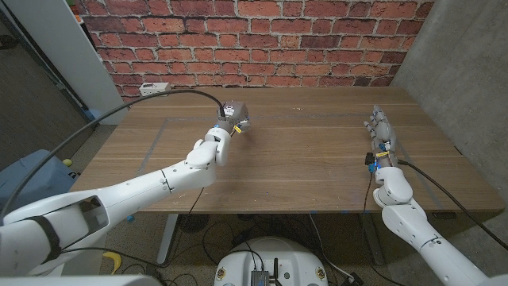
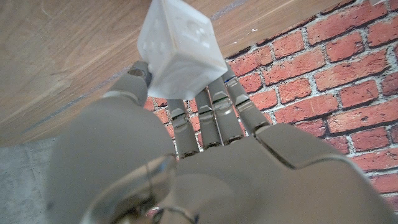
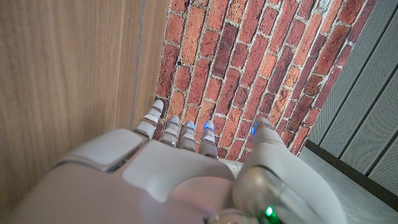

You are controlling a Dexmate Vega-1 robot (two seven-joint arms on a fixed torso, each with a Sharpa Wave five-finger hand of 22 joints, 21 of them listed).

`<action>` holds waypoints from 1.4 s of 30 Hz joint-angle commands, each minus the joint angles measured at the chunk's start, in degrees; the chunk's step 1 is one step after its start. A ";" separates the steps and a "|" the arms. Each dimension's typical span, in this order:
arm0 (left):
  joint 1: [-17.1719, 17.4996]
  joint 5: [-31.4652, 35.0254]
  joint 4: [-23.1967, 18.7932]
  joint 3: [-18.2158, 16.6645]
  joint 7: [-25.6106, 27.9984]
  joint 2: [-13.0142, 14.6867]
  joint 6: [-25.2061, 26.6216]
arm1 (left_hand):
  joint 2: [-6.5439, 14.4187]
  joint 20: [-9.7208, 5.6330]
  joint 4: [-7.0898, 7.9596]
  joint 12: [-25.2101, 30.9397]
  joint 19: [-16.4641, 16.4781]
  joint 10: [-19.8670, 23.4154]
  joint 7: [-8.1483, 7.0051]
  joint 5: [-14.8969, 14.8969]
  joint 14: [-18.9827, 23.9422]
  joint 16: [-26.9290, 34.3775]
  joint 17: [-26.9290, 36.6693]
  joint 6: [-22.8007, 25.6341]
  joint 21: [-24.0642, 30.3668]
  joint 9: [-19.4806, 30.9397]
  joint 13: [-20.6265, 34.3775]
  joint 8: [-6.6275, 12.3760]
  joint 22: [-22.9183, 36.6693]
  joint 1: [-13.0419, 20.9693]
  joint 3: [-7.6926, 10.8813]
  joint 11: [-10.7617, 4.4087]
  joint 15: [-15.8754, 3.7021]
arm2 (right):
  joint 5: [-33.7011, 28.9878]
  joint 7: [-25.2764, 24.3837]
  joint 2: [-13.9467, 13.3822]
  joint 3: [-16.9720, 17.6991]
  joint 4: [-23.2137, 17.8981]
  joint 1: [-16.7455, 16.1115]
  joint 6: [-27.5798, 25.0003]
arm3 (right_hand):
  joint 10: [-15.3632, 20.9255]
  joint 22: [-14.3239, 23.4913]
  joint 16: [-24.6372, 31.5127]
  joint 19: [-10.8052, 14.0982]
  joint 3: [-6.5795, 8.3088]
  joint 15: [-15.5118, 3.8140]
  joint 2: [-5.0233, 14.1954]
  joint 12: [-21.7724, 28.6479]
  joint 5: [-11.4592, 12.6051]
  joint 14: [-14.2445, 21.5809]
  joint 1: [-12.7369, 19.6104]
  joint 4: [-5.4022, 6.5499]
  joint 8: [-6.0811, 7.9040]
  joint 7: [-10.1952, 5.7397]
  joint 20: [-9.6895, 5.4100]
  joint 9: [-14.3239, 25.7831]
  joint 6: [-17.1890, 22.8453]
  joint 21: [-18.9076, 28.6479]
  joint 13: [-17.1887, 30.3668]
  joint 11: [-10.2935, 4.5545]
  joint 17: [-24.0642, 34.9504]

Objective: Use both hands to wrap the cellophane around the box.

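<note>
- The left hand [image 1: 228, 125] is reached out over the far-left middle of the wooden table [image 1: 309, 159] and holds a small whitish box [image 2: 180, 46] in its fingertips [image 2: 217, 99]. The thumb sits on one side and the other fingers on the opposite side.
- The box looks filmy and pale with faint round marks, so it is probably covered in cellophane already; how fully it is wrapped cannot be told.
- Judging by the hold, the box is raised off the table.
- The right hand [image 1: 381, 135] is well apart, near the table's right edge, with fingers extended and slightly spread and nothing in it. It seems to wait for its turn.
- In the head view the box is mostly masked by the left hand's fingers, and no loose sheet of cellophane can be made out anywhere.
- The right hand does not touch the table.
</note>
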 commanded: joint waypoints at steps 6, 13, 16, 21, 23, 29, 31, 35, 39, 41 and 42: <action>2.40 6.41 2.01 -3.55 -8.33 -3.65 -11.19 | 9.78 0.18 0.14 0.36 -0.75 10.87 -0.24 0.38 6.16 -0.51 0.36 0.46 0.47 0.06 0.29 0.32 -0.08 10.17 0.15 -10.97 -11.45 | -0.14 -0.51 0.47 0.70 -0.59 -1.62 0.59 | 0.44 0.14 -0.04 0.29 0.54 0.13 0.42 -0.25 0.04 0.52 0.10 0.08 -0.04 0.20 0.34 0.33 0.59 -0.06 0.10 0.09 0.20; 2.40 8.06 2.49 -3.49 -11.28 -4.07 -15.14 | 9.73 0.23 0.09 0.28 -0.93 10.98 -0.28 0.39 6.03 -0.83 0.49 0.46 0.71 0.02 0.23 0.34 -0.15 10.20 0.17 -11.02 -11.49 | -0.07 -0.54 0.52 0.89 -0.87 -2.14 0.72 | 0.40 0.14 -0.08 0.31 0.56 0.11 0.41 -0.33 0.04 0.55 0.11 0.07 -0.09 0.19 0.32 0.33 0.57 -0.09 0.11 0.05 0.22; 2.55 8.29 2.54 -3.89 -12.31 -4.31 -16.38 | 9.74 0.28 0.14 0.20 -1.04 10.95 -0.22 0.38 6.05 -0.90 0.59 0.46 0.80 0.00 0.19 0.35 -0.19 10.14 0.13 -10.88 -11.42 | -0.21 -0.69 0.48 0.93 -1.05 -2.36 0.68 | 0.40 0.14 -0.09 0.33 0.57 0.10 0.43 -0.34 0.03 0.56 0.10 0.09 -0.10 0.18 0.34 0.33 0.57 -0.10 0.11 0.05 0.23; 2.23 7.58 2.40 -4.58 -15.64 -4.21 -18.89 | 9.56 0.52 -0.02 0.01 -1.63 10.82 -0.31 0.38 5.47 -1.42 0.62 0.40 0.84 -0.02 0.08 0.34 -0.25 10.23 0.16 -11.09 -11.45 | -0.42 -1.23 0.54 1.18 -1.61 -3.04 0.78 | 0.41 0.15 -0.11 0.34 0.57 0.11 0.41 -0.37 0.03 0.57 0.09 0.09 -0.12 0.18 0.36 0.33 0.57 -0.11 0.11 0.05 0.24; 1.81 7.99 2.30 -4.39 -17.72 -4.25 -19.28 | 9.49 1.01 0.07 -0.42 -2.36 10.28 -0.53 0.28 4.59 -2.03 0.60 0.12 0.77 -0.04 -0.18 0.23 -0.31 10.08 0.10 -11.34 -11.27 | -0.53 -1.45 0.53 1.26 -1.87 -3.33 0.73 | 0.39 0.15 -0.12 0.34 0.57 0.08 0.41 -0.39 0.03 0.55 0.08 0.10 -0.13 0.20 0.34 0.33 0.58 -0.12 0.11 0.02 0.25; 0.53 8.82 2.60 -3.71 -23.21 -4.46 -21.32 | 9.65 2.05 0.13 -1.84 -4.36 9.00 -1.73 -0.50 0.61 -4.16 0.83 -0.34 0.70 -0.04 -1.20 0.18 -0.51 10.05 -0.10 -11.69 -11.18 | -0.87 -2.18 0.76 1.49 -2.62 -4.31 0.95 | 0.36 0.15 -0.15 0.33 0.60 0.15 0.43 -0.44 0.03 0.58 0.08 0.10 -0.19 0.15 0.34 0.33 0.50 -0.15 0.12 -0.08 0.26; 0.39 9.25 2.65 -3.63 -24.13 -4.47 -21.91 | 9.38 2.09 -0.19 -2.21 -4.80 8.90 -2.13 -0.68 -0.41 -4.64 0.99 -0.29 0.72 -0.05 -1.60 0.22 -0.58 10.35 -0.24 -12.05 -11.51 | -1.02 -2.45 0.83 1.62 -2.85 -4.60 1.07 | 0.39 0.15 -0.16 0.32 0.61 0.08 0.46 -0.44 0.03 0.57 0.07 0.12 -0.19 0.13 0.35 0.33 0.50 -0.17 0.12 -0.16 0.27; -0.02 10.95 2.48 -3.19 -26.71 -4.57 -21.99 | 8.47 2.28 -0.42 -3.28 -5.64 7.98 -2.81 -1.08 -2.70 -5.83 0.77 -0.49 0.78 -0.10 -2.30 0.17 -0.75 10.38 -1.20 -11.91 -11.54 | -1.30 -2.77 0.93 1.78 -3.16 -4.96 1.20 | 0.38 0.15 -0.18 0.36 0.62 0.06 0.44 -0.47 0.03 0.60 0.09 0.10 -0.22 0.10 0.32 0.33 0.47 -0.16 0.12 -0.16 0.27; -0.30 13.42 2.16 -2.66 -29.49 -4.76 -21.01 | 6.59 2.82 0.53 -6.83 -6.80 3.95 -4.95 -1.48 -6.49 -8.66 -1.16 -5.44 0.82 -0.44 -3.98 -2.00 -1.23 7.91 -3.30 -11.45 -10.66 | -1.60 -3.05 1.06 1.86 -3.39 -5.17 1.28 | 0.43 0.15 -0.20 0.34 0.62 0.05 0.45 -0.47 0.02 0.58 0.06 0.13 -0.23 0.12 0.33 0.33 0.47 -0.19 0.12 -0.22 0.29; -0.38 14.07 1.87 -2.68 -31.20 -4.86 -20.44 | 5.65 2.86 0.79 -8.99 -7.45 1.30 -5.26 -1.54 -8.66 -10.14 -2.26 -7.90 0.72 -0.74 -4.84 -3.28 -1.42 6.65 -4.13 -11.87 -10.47 | -1.64 -3.03 1.02 1.90 -3.53 -5.26 1.22 | 0.42 0.15 -0.21 0.36 0.62 0.04 0.45 -0.48 0.02 0.58 0.06 0.12 -0.22 0.10 0.34 0.33 0.49 -0.18 0.12 -0.18 0.29; -0.33 14.42 1.73 -2.75 -31.69 -4.88 -20.17 | 5.00 3.19 0.96 -10.40 -8.09 -0.23 -5.56 -1.60 -10.39 -11.10 -2.91 -10.38 0.56 -1.00 -5.45 -4.55 -1.52 5.73 -4.77 -11.66 -10.22 | -1.77 -3.14 1.04 1.92 -3.58 -5.28 1.22 | 0.47 0.15 -0.21 0.37 0.63 0.05 0.45 -0.47 0.02 0.58 0.07 0.12 -0.22 0.10 0.34 0.33 0.50 -0.19 0.12 -0.19 0.29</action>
